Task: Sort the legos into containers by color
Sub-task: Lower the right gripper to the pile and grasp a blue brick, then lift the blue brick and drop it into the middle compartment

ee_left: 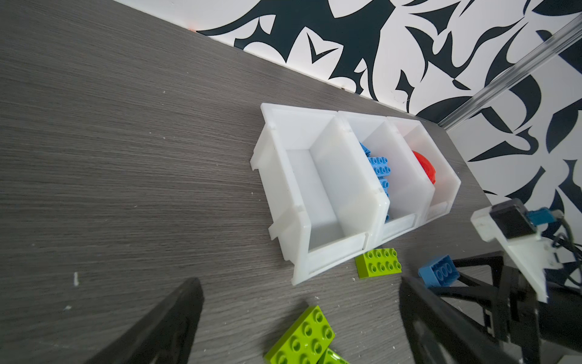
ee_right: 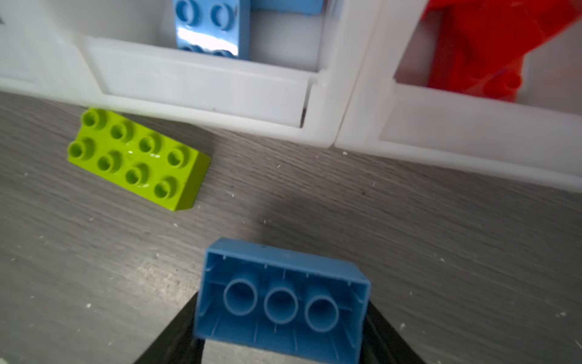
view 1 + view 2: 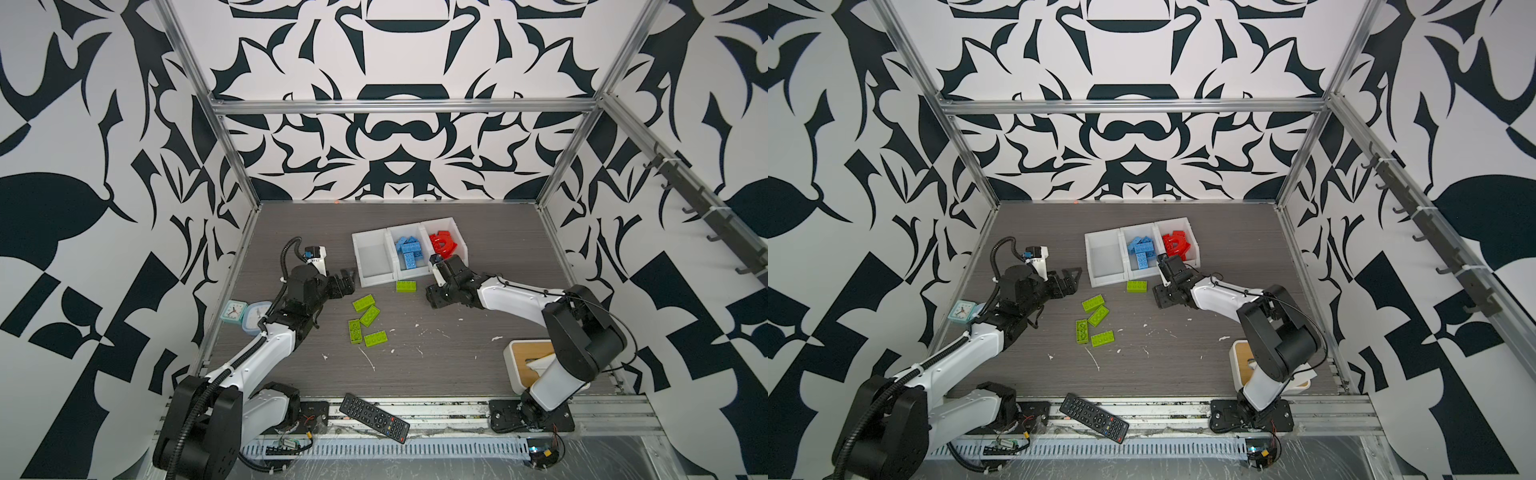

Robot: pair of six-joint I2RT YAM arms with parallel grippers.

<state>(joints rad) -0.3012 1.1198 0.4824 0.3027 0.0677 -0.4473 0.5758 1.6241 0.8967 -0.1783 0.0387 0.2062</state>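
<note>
Blue lego [image 2: 282, 299] sits between right end effector [image 2: 283, 318] jaws.

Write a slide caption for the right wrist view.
Right gripper holds a blue brick, hollow underside showing, before the white bins; one green brick lies on the table.

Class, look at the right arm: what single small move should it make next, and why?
Probably lift the right gripper with the blue brick: it sits between the jaws, already gripped. Then it can go to the middle bin, just ahead, which already holds blue bricks.
</note>
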